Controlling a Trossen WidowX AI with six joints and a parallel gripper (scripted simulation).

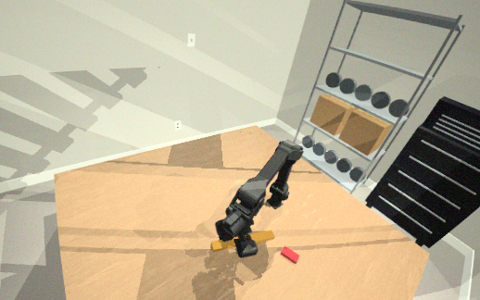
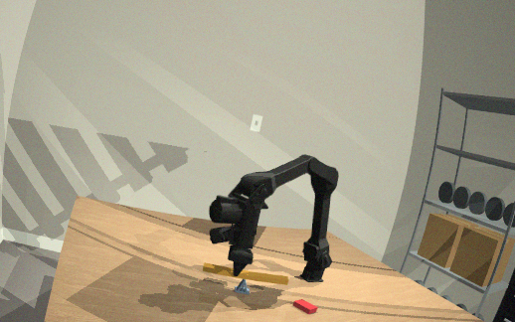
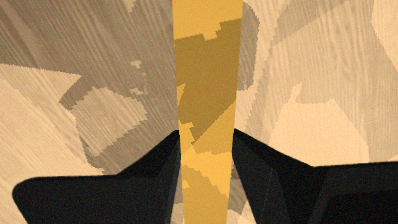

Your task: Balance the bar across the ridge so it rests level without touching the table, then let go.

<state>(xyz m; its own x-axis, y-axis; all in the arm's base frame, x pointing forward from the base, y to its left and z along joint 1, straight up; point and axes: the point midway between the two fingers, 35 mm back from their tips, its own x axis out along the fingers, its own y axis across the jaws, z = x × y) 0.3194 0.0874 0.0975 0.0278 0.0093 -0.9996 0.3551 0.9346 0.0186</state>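
Note:
A long yellow bar [image 1: 262, 237] [image 2: 264, 275] [image 3: 207, 75] is held near its middle, roughly level, just above the wooden table [image 1: 112, 208] [image 2: 120, 248]. My gripper [image 1: 244, 246] [image 2: 238, 269] [image 3: 205, 135] is shut on the bar, one dark finger on each long side. A small blue wedge-shaped ridge [image 2: 242, 286] stands on the table right under the gripper tip. I cannot tell whether the bar touches it. The ridge is hidden by the gripper in the top view and by the bar in the wrist view.
A small red block [image 1: 290, 254] [image 2: 304, 306] lies flat on the table to the right of the bar. The arm's base [image 1: 279, 194] [image 2: 316, 263] stands behind. A metal rack [image 1: 367, 116] and a black drawer cabinet [image 1: 450, 171] stand beyond the table.

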